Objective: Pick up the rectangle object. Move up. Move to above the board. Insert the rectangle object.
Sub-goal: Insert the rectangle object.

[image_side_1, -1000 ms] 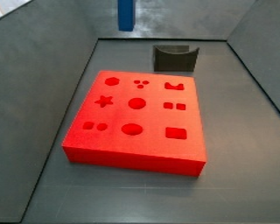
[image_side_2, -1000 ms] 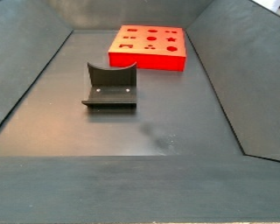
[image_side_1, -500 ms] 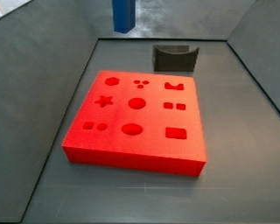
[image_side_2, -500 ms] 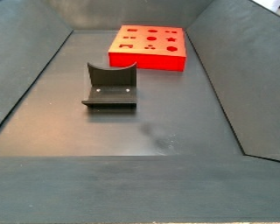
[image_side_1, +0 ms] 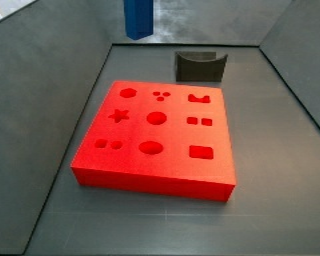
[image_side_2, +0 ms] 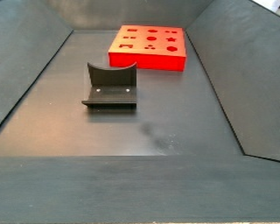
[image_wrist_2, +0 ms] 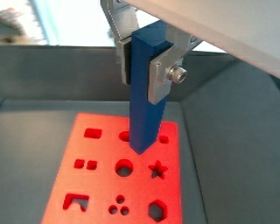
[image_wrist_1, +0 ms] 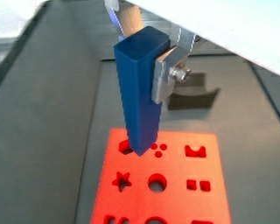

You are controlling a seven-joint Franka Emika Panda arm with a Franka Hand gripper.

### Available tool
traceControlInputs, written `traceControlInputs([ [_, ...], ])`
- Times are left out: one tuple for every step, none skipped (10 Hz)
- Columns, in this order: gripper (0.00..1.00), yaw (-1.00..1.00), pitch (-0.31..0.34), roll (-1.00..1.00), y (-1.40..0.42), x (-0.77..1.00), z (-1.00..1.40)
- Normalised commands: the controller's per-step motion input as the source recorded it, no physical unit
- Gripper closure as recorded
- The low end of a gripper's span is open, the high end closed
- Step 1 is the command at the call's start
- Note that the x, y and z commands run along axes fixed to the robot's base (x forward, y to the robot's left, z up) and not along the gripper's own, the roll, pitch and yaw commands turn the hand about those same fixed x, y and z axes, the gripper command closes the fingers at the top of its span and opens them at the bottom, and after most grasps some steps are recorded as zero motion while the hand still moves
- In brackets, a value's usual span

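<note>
I count 1 blue rectangle object (image_wrist_1: 140, 96) clamped in the 1 gripper (image_wrist_1: 152, 68) up above the floor — plus 1 red board (image_side_1: 156, 133) and 1 dark fixture (image_side_2: 109, 86).

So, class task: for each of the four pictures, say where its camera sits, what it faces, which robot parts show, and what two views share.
Wrist view: on the arm, looking down the rectangle object to the board; gripper fingers show.
Wrist view: on the arm, same bar, board below; gripper shows.
Side view: above the board's near edge, facing the fixture; only the bar at top.
Side view: opposite end, fixture before board; no robot.
Both side views share board and fixture.
</note>
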Motion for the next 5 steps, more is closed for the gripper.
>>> traceControlInputs([
  [1.0, -1.0, -0.007, 0.0, 0.0, 0.0, -0.05],
  [1.0, -1.0, -0.009, 0.0, 0.0, 0.0, -0.06],
  [1.0, -1.0, -0.01, 0.0, 0.0, 0.0, -0.06],
  [1.0, -1.0, -0.009, 0.0, 0.0, 0.0, -0.06],
  [1.0, -1.0, -0.009, 0.0, 0.0, 0.0, -0.06],
])
